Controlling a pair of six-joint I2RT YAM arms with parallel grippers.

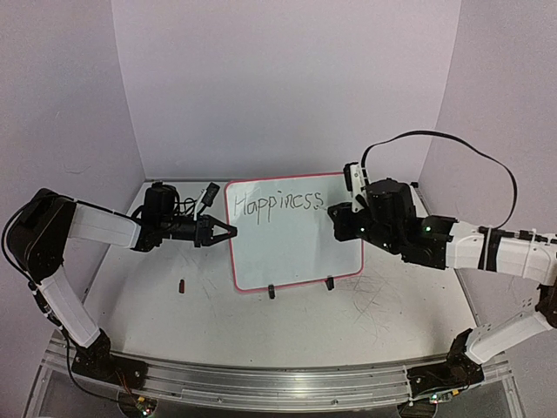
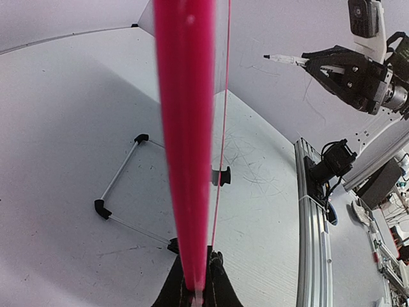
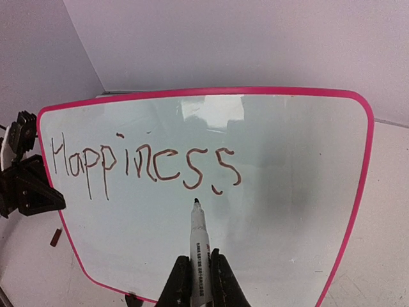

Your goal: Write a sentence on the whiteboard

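The whiteboard stands at centre frame in the top view. It is glossy white with rounded corners, a thin pink frame and 2 black clip feet at its lower edge. The sentence is 1 word, "Happiness", in thin dark strokes across the board's upper part. The left gripper pinches the frame's left edge. The right gripper is clamped on a white marker, its dark tip just under the last "s".

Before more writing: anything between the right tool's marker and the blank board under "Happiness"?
Nothing visible. The marker in the right tool points at bare whiteboard just under the sentence. The left tool clamps the left edge, off to the side.
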